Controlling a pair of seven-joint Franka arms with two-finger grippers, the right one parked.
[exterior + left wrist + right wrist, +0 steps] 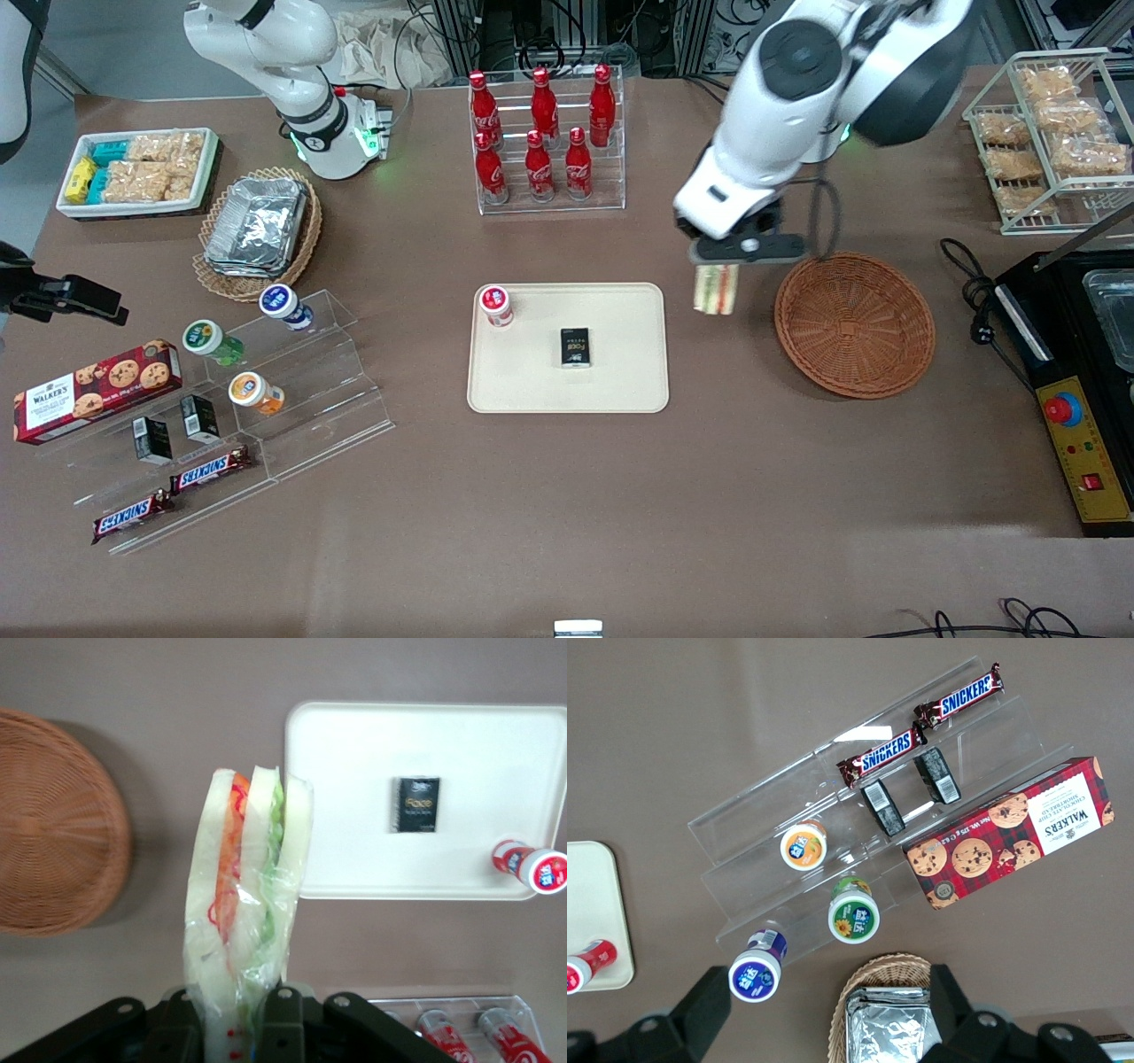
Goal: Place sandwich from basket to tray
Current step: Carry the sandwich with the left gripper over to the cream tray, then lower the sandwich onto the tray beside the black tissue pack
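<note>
Gripper (pixel 716 270) clenched on sandwich (pixel 715 289), lifted above bare surface (pixel 567 496) between basket (pixel 854 324) and tray (pixel 567 390). Sandwich hangs wrapped in clear film, just beside tray rim. On tray: small black box (pixel 576 346), white-capped bottle (pixel 496 305). Rack of red bottles (pixel 545 142) farther from front camera.

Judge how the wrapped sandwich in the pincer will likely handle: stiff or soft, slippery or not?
Probably soft: the sandwich is layered bread and filling. Its loose clear wrap looks slippery, so it might slide in the pincer, which holds it between basket and tray.
</note>
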